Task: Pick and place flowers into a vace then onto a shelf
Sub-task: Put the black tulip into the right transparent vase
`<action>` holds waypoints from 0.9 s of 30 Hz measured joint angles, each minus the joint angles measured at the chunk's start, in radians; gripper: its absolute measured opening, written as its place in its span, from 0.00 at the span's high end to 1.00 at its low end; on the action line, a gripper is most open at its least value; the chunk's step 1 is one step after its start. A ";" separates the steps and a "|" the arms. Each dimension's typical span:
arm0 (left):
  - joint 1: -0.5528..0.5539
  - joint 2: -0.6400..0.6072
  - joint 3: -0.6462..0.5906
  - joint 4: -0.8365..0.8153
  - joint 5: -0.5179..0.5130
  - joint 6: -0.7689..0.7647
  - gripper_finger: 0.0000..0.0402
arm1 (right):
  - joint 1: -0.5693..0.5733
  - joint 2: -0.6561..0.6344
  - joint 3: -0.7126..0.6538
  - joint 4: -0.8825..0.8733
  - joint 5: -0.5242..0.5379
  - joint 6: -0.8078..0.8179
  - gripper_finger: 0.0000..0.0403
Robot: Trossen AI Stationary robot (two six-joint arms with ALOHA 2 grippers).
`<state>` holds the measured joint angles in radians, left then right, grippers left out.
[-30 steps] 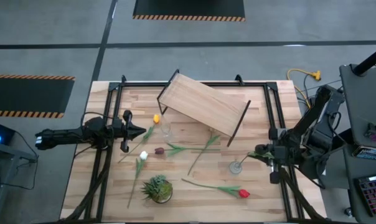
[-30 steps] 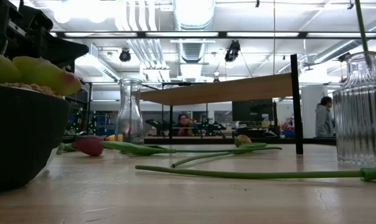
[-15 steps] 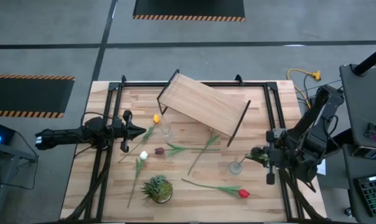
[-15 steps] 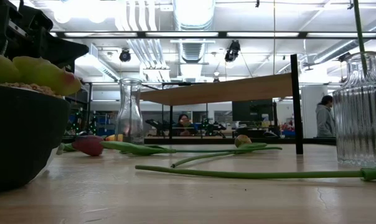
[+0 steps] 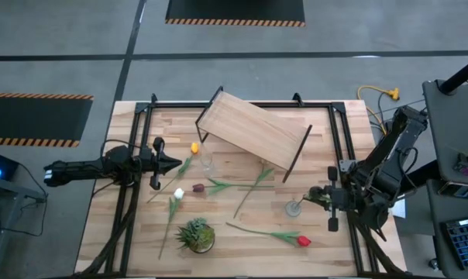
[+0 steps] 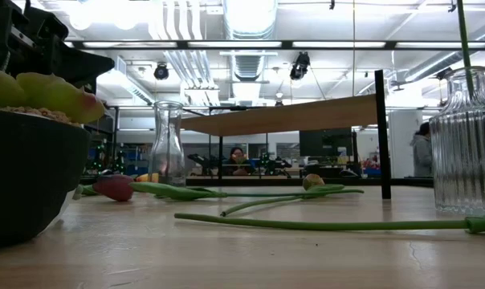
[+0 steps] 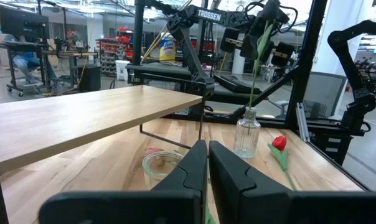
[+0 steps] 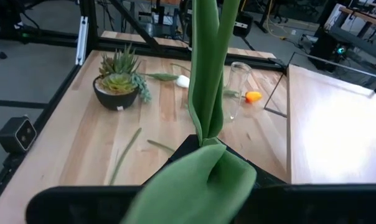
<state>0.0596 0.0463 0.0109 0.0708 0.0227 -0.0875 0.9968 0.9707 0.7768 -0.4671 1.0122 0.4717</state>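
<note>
My right gripper point(image 5: 318, 196) is shut on a tulip, above and just right of the ribbed glass vase point(image 5: 294, 208) at the table's right. The tulip's stem point(image 7: 256, 74) runs down into the vase's neck point(image 6: 467, 76). Other flowers lie flat on the table: yellow point(image 5: 194, 147), white point(image 5: 178, 193), maroon point(image 5: 199, 188) and red point(image 5: 303, 241). The shelf point(image 5: 253, 130) stands at the far middle on black legs. My left gripper point(image 5: 174, 162) is shut, level, at the left and holds nothing. My right gripper pinches the tulip high on its stem point(image 7: 261, 46), among the green leaves point(image 8: 206, 93). A leaf hides the fingers in the right wrist view. The fingers come from the table's right, slanting a little down, across the stem. The stem hangs upright, its lower end inside the vase.
A second, smooth glass bottle point(image 5: 207, 160) stands near the shelf's left legs. A small potted plant point(image 5: 195, 235) sits near the front edge. Black frame rails point(image 5: 338, 147) run along the table's sides. Bare wood point(image 5: 249, 252) lies near the front middle.
My right gripper has gone down over the ribbed vase with the tulip, still shut on it. The stem stays upright in the vase's neck.
</note>
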 joint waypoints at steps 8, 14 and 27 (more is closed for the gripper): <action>0.000 0.000 0.000 0.000 0.000 0.000 1.00 | 0.000 0.000 -0.011 0.007 0.000 -0.001 0.97; 0.000 0.000 0.000 0.000 0.000 0.000 1.00 | 0.000 0.000 -0.028 0.014 0.000 0.000 0.97; 0.000 0.000 0.000 0.000 0.000 0.000 1.00 | 0.000 0.000 -0.081 0.053 -0.023 0.000 0.97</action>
<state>0.0595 0.0463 0.0109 0.0708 0.0227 -0.0875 0.9966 0.9707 0.6954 -0.4140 0.9894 0.4716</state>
